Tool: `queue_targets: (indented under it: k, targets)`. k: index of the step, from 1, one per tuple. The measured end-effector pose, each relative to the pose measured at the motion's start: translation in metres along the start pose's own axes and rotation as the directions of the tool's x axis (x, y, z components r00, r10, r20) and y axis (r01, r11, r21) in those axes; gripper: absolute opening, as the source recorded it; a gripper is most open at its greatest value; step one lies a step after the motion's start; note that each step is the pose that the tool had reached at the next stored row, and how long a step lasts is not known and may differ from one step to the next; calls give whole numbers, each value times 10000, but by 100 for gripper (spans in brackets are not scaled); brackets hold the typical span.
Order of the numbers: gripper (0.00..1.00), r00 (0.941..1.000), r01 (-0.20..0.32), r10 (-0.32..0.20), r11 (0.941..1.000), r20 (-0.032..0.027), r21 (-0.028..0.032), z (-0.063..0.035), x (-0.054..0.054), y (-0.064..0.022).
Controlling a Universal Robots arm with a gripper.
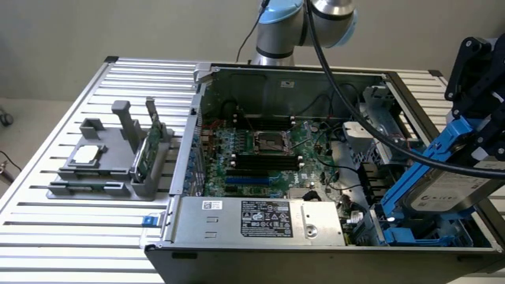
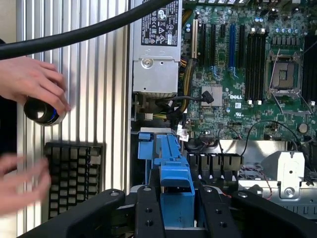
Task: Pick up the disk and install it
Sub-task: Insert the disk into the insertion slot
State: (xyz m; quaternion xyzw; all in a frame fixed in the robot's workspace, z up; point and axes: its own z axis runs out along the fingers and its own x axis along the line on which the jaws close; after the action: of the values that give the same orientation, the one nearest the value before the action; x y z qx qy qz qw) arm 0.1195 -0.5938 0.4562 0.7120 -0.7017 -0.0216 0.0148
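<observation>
Exterior view, gripper (image 1: pixel 479 142): black, at the right edge of the frame, jaws clamped on the blue carrier of the disk (image 1: pixel 446 189).
Wrist view, gripper (image 2: pixel 176 198): black fingers (image 2: pixel 148 208) press on the blue carrier from either side.
Disk: silver-grey with a white label, tilted. Its low end points at the blue bay (image 1: pixel 406 236) in the lower right corner of the case; whether they touch cannot be told.
Case (image 1: pixel 284 74): open, in the middle of the exterior view. The motherboard (image 1: pixel 264 148) is exposed and a silver power supply (image 1: pixel 261 219) lies along the near edge.
Cable (image 1: pixel 347 100): black, running from the arm at upper centre across the case towards the gripper.
Grey holder (image 1: pixel 103 180): at the left of the frame on the slatted table (image 1: pixel 63 236). It carries a small silver chip (image 1: pixel 85 155) and an upright green card (image 1: pixel 150 151).
Hands, wrist view: one hand (image 2: pixel 29 82) grips a round shiny black object (image 2: pixel 43 113). A blurred hand (image 2: pixel 20 183) is beside a black keyboard (image 2: pixel 74 173).
</observation>
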Motion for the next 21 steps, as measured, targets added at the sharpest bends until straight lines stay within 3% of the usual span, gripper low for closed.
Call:
queue_targets:
  k: [5, 7, 9, 10, 11, 14, 18, 21]
  targets:
    - [33, 10000, 0, 0, 10000, -1, 7, 1, 0, 2]
    - [33, 10000, 1, -1, 9999, -2, 123, 11, -2, 15]
    - [33, 10000, 4, -4, 9994, -5, 339, 24, -5, 52]
    - [33, 10000, 6, -5, 9991, -7, 419, 29, -7, 79]
    - [33, 10000, 5, -4, 9990, -7, 445, 31, -8, 104]
    - [33, 10000, 3, -2, 9989, -14, 474, 36, -9, 144]
    - [33, 9999, -6, 11, 9989, -102, 478, 69, -14, 142]
    - [33, 9999, -9, 15, 9989, -133, 478, 86, -26, 139]
